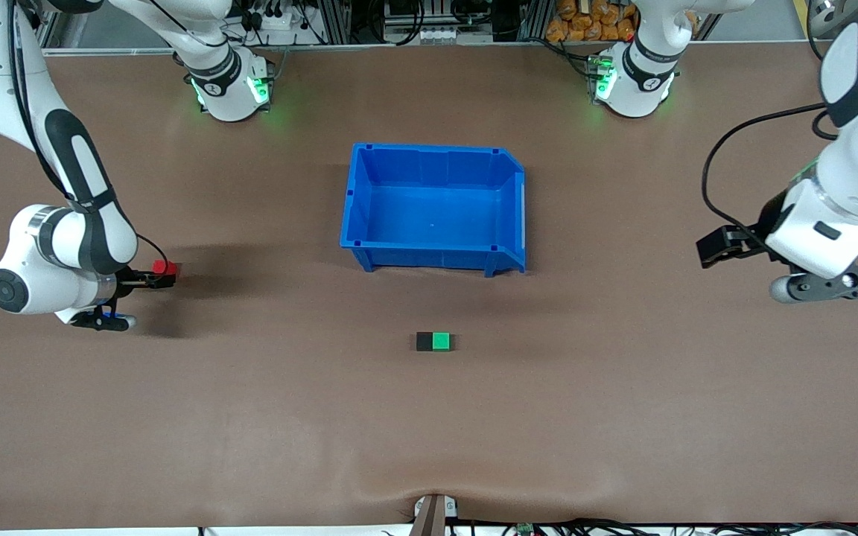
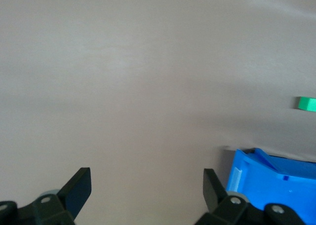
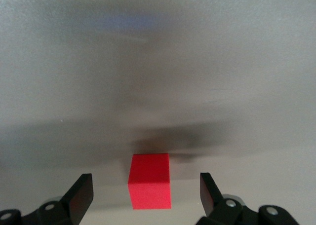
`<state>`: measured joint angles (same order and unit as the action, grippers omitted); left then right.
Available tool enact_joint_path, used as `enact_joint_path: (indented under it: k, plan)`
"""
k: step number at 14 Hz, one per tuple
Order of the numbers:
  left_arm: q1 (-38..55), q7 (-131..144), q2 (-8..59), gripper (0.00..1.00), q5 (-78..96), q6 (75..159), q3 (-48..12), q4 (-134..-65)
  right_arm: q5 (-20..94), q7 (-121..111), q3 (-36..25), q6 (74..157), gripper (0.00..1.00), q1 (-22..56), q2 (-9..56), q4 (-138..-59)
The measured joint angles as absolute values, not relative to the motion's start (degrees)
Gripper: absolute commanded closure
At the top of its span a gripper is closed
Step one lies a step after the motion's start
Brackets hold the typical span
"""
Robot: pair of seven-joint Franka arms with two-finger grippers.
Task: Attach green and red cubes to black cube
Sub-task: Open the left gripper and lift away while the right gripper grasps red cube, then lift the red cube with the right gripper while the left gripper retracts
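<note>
Pair already joined: black cube (image 1: 424, 342) and green cube (image 1: 441, 342) sit side by side and touching, in the lower middle of the front view, nearer the camera than the blue bin (image 1: 358, 193).
Red cube: red cube (image 3: 150, 180) rests on the table at mid-height of the front view, toward the right arm's end, well apart from the joined pair.
Right gripper: right gripper (image 3: 146, 186) is low at the red cube with its fingers spread wide, one on each side, neither touching a face; nothing is grasped.
Handling, as a judgement: the cube looks light, rigid and matte, so it should not slip or crush; being so small, it could be nudged or turned by an off-centre closing.
Where to hold: two opposite flat sides, squarely and low, leaving free the face that must meet the black cube.
Progress, as a judgement: green looks done; red is not yet picked up.
Surface: brown table (image 1: 623, 417), flat with faint ripples, bare between red cube and pair.
Room: the bin stands in the centre of the frame, empty, and is not on the straight path.
Left gripper: left gripper (image 2: 147, 185) moves with fingers apart over bare table at the left arm's end.
</note>
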<state>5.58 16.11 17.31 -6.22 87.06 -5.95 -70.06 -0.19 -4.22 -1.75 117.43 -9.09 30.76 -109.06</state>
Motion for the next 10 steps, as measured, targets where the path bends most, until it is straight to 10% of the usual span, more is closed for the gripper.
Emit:
enact_joint_path:
  k: [10]
  plan:
    - [0.0, 11.4, 3.7, 0.00, -5.2, 83.0, -5.7, -80.4, -0.2, -4.2, -1.8, 119.0, 0.30, -9.1, 31.1, -109.9]
